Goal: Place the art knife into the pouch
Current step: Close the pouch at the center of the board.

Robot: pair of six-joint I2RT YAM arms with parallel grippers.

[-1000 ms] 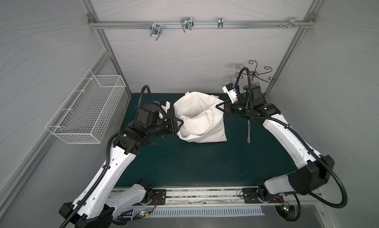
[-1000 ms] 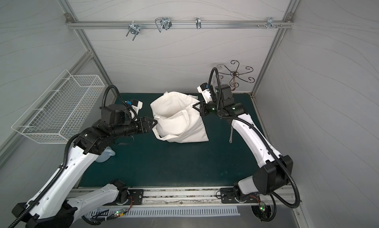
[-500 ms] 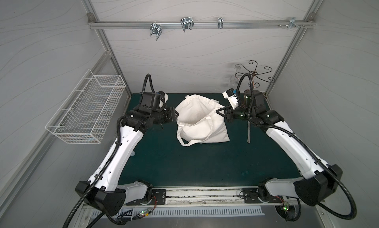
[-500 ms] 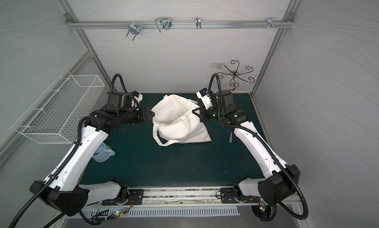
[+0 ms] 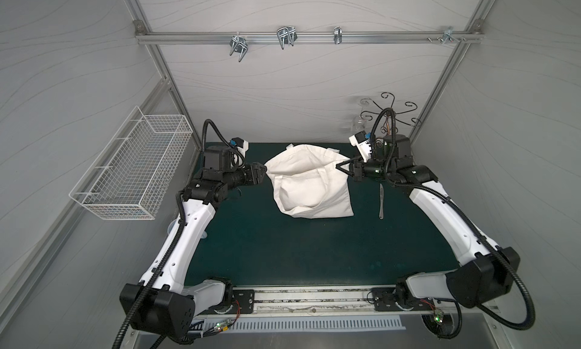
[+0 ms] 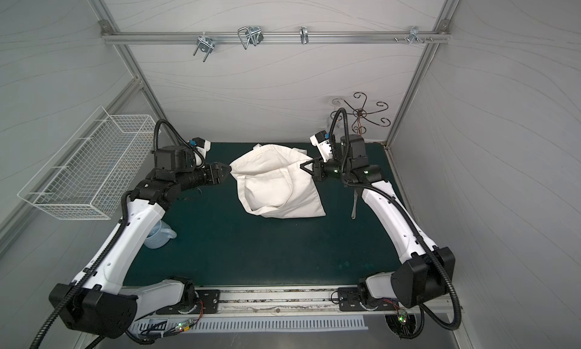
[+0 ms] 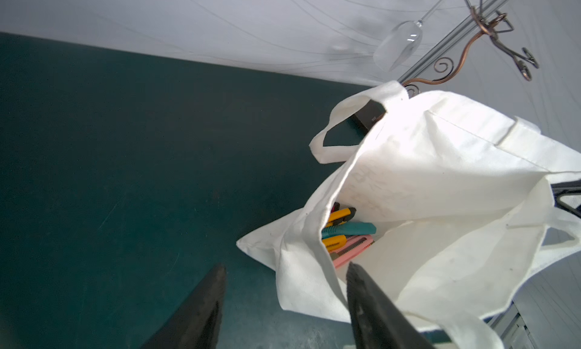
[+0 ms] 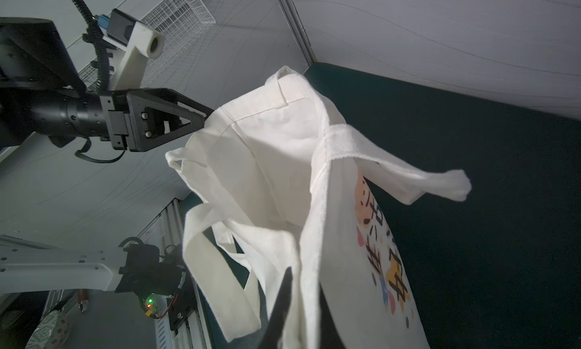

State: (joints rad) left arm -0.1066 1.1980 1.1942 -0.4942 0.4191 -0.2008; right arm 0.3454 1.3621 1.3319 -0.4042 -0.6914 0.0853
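The pouch is a white cloth tote that sits on the green mat in both top views, with its mouth held up and spread. My right gripper is shut on its right rim; in the right wrist view the cloth is pinched between the jaws of the right gripper, next to the printed face. My left gripper stands open at the left rim corner. In the left wrist view a fold of cloth lies loose between the spread jaws. Inside the pouch lie several art knives with yellow, teal and pink handles.
A slim silver knife lies on the mat to the right of the pouch, under my right arm. A white wire basket hangs on the left wall. A pale blue cup stands by my left arm. A curly metal rack fills the back right corner.
My left arm has reached further back along the pouch's left rim. Its jaws have widened, and the pouch mouth is now spread between both grippers. The right gripper's grip is unchanged.
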